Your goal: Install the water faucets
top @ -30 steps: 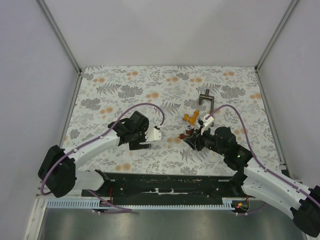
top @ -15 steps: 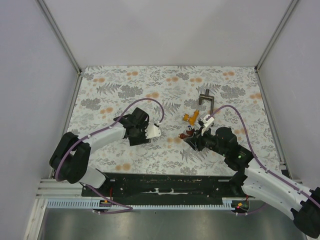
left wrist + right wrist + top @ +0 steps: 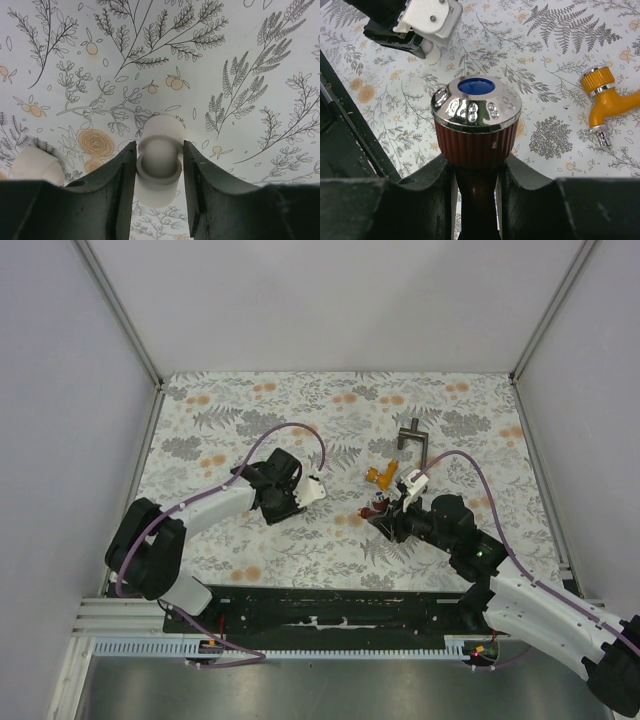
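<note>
My right gripper (image 3: 476, 190) is shut on the reddish-brown water faucet (image 3: 476, 135), which stands upright with its chrome, blue-centred knob facing the right wrist camera; from above they show at centre right, faucet (image 3: 377, 508) in gripper (image 3: 384, 516). The orange water faucet (image 3: 606, 97) lies loose on the floral cloth, just beyond the right gripper (image 3: 383, 477). My left gripper (image 3: 159, 180) has its dark fingers (image 3: 117, 190) pressed on both sides of a white elbow fitting (image 3: 159, 160) that rests on the cloth. Seen from above, the left gripper (image 3: 298, 502) covers that fitting.
A second white fitting (image 3: 35, 165) lies just left of the left gripper. A grey metal faucet with a bent spout lies behind the orange faucet. Metal frame posts (image 3: 158, 380) border the cloth. The black base rail (image 3: 330, 610) runs along the near edge.
The left gripper has moved down and turned slightly, and its jaws have closed in on the white elbow fitting. The right arm and its faucet have not moved.
</note>
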